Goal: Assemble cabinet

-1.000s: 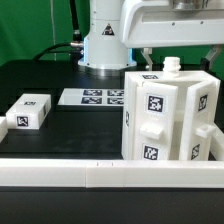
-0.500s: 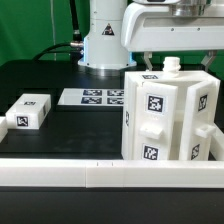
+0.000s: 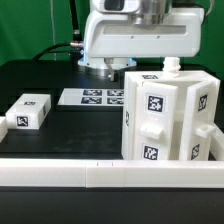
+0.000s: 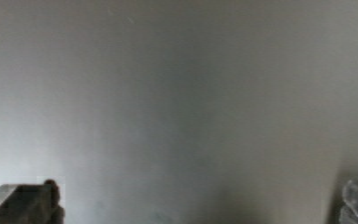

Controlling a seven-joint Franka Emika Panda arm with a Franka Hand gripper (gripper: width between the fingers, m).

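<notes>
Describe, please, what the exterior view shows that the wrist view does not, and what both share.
Only the exterior view shows the cabinet body on its right, a small white block on its left, and the marker board between them on the black table. Only the wrist view shows the fingertips up close, wide apart, before a blurred pale surface that cannot be identified. Both show the gripper, open; the exterior view has it near the cabinet body's top.

Blurry pale grey surface (image 4: 176, 90) fills view, end effector (image 4: 195, 200) w/ dark fingertips (image 4: 30, 203) spread wide apart
</notes>
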